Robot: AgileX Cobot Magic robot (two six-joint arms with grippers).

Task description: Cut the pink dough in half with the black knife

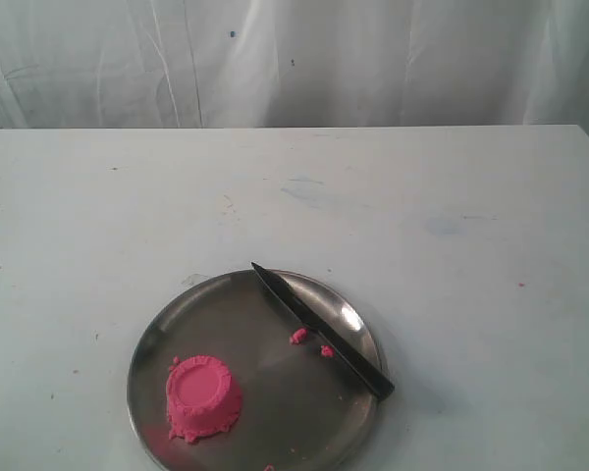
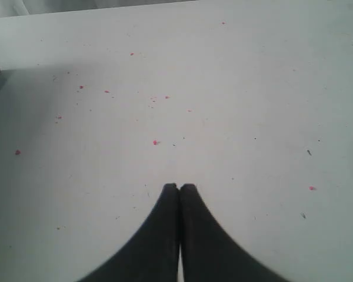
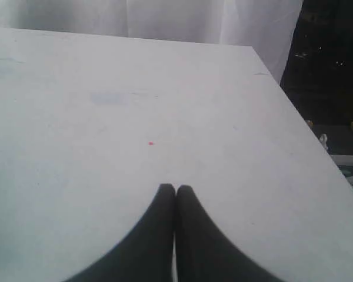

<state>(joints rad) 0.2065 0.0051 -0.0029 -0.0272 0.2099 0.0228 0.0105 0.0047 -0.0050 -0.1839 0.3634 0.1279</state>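
White table (image 1: 422,196), steel plate (image 1: 147,358): uncut pink dough (image 1: 203,396), black knife (image 1: 319,329) across the right rim.
Dough looks soft and crumbly; the rigid knife's near-right handle suits gripping; left end effector (image 2: 179,187) and right end effector (image 3: 175,188) are closed, empty.

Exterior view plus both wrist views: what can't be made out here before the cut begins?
- Exterior view: the round steel plate's near rim is cut off by the frame's lower edge.
- Both arms are outside the exterior view, so their position relative to the black knife and pink dough is unknown.
- Left gripper and right gripper: wrist views show only bare white table; neither plate, knife nor dough appears.
- The dough's far side is hidden by its own bulk.
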